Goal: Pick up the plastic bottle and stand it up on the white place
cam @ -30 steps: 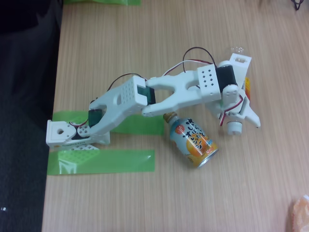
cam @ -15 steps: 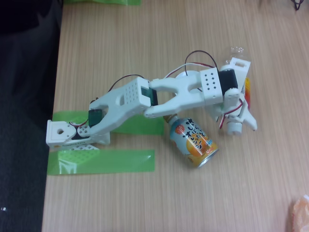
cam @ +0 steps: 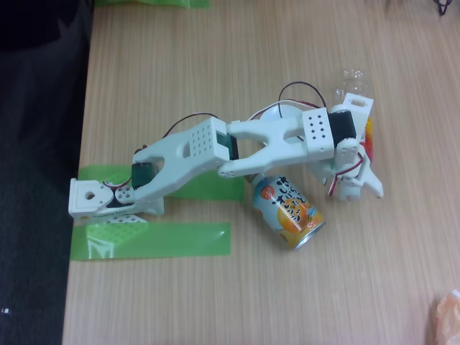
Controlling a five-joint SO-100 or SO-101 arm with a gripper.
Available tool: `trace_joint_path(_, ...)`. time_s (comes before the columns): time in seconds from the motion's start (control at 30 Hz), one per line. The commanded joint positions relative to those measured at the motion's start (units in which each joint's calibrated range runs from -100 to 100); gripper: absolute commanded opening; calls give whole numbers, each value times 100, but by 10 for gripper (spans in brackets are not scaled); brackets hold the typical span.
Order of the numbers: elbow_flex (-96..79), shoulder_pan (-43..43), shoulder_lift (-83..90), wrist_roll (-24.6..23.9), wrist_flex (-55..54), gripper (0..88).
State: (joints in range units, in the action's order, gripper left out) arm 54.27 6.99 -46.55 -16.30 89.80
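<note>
My gripper [cam: 357, 169] is open at the plastic bottle [cam: 367, 129] toward the table's [cam: 215, 302] far right edge, so I can tip it upright onto the white disc [cam: 269, 113].

Surface [cam: 215, 302]: pale wood-grain laminate, fine straight lines, matt with a soft sheen. Arm [cam: 194, 147]: white plastic, matt, perforated panels with small round holes; dark motor blocks [cam: 231, 144] set in, smooth. Thin wires [cam: 295, 90], red and black, glossy insulation. Green tape strips [cam: 165, 241]: translucent plastic film, shiny, slightly wrinkled. Bottle-can [cam: 287, 212]: metal-looking body, printed light-blue and orange, glossy with highlights. Plastic bottle [cam: 352, 77]: clear, glassy plastic at the bare end; label [cam: 369, 133] red-orange, glossy. White place [cam: 269, 113]: smooth white, matt. Crinkled translucent wrapper [cam: 447, 316] at lower right edge.
</note>
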Motion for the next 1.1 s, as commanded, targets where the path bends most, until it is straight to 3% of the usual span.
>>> trace_joint_path(0.0, 200, 27, 39, 21, -62, 423)
trace_joint_path(0.8, 227, -39, -414, 27, -62, 415)
trace_joint_path(1.07, 236, -47, -414, 27, -62, 203)
